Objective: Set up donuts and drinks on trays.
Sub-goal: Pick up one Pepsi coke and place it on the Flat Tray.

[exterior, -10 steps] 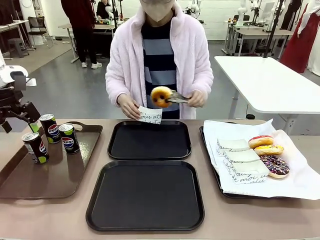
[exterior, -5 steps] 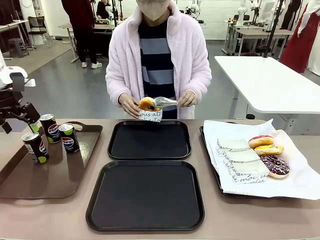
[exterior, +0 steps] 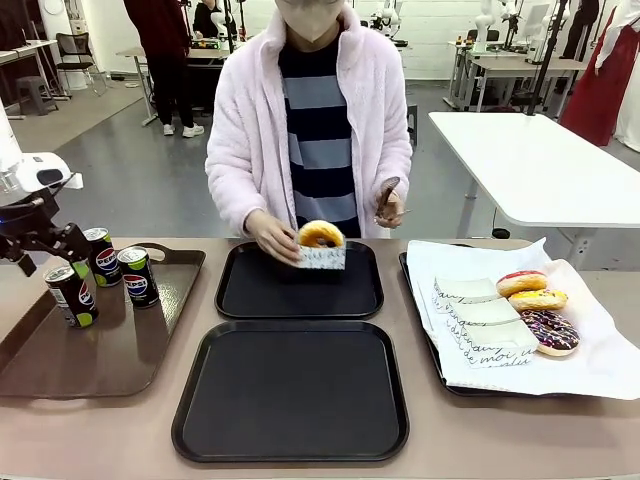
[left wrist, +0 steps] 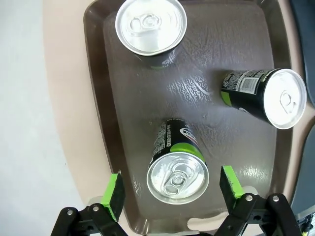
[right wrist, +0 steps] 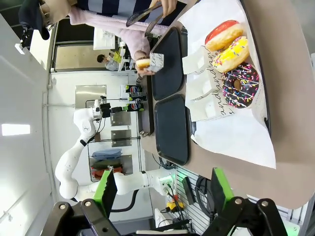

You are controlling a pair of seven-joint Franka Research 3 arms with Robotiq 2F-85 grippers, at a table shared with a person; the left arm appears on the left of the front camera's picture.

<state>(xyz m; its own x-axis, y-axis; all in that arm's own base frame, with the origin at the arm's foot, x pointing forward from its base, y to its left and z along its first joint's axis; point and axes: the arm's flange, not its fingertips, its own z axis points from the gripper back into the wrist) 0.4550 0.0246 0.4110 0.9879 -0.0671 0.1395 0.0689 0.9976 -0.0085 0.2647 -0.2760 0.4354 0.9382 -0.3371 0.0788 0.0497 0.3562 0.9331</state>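
The near black tray (exterior: pixel 290 392) in the lower centre lies bare. On the far black tray (exterior: pixel 290 295), a person's hand (exterior: pixel 270 236) and a sleeved donut (exterior: pixel 321 240) block the upper edge. At left, three cans (exterior: pixel 137 276) crowd the far end of the brown tray (exterior: pixel 110 355); its near half is free. The left gripper (left wrist: pixel 172 189) has its jaws spread, clearing one can on both sides.

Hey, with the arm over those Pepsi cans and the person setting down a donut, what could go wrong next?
The left jaws stand open either side of one can with another can close by: a skewed close or lift might topple it. The person's hand is at the donut on the far black tray: delivering there now might bump it.
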